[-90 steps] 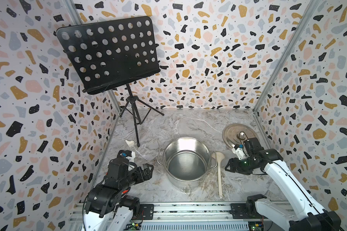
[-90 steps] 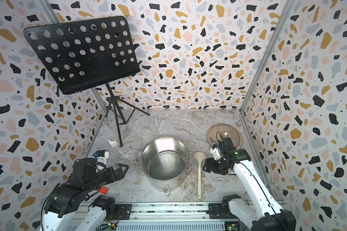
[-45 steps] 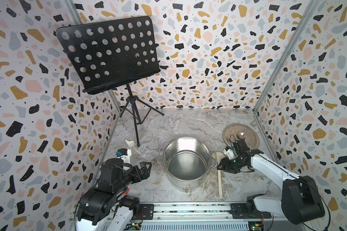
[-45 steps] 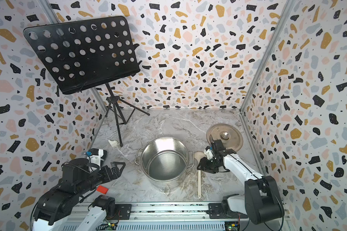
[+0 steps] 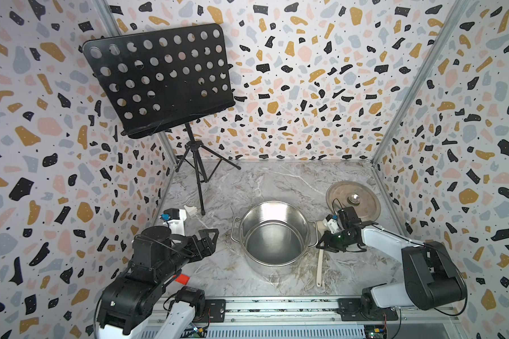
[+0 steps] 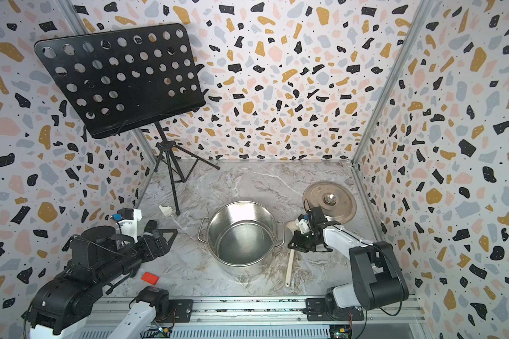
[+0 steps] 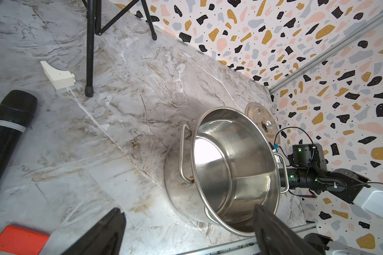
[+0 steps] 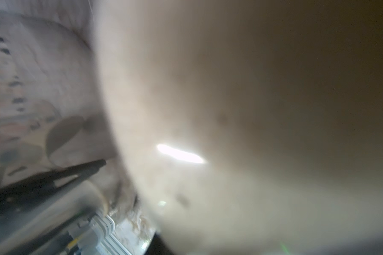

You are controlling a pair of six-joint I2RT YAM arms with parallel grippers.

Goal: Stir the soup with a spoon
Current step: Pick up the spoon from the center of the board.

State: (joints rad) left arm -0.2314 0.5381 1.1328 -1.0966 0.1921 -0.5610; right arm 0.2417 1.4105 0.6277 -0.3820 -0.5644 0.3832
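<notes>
Directly beneath right gripper (image 5: 325,245): spoon (image 5: 319,268), near its bowl.

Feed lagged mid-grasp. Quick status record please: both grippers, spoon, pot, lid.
left gripper: open, empty, left of the pot
right gripper: closing on the spoon near its bowl
spoon: right of the pot, handle end on the table, pointing toward the robot
pot: upright, uncovered, no soup discernible
lid: flat on the table behind the right gripper
</notes>
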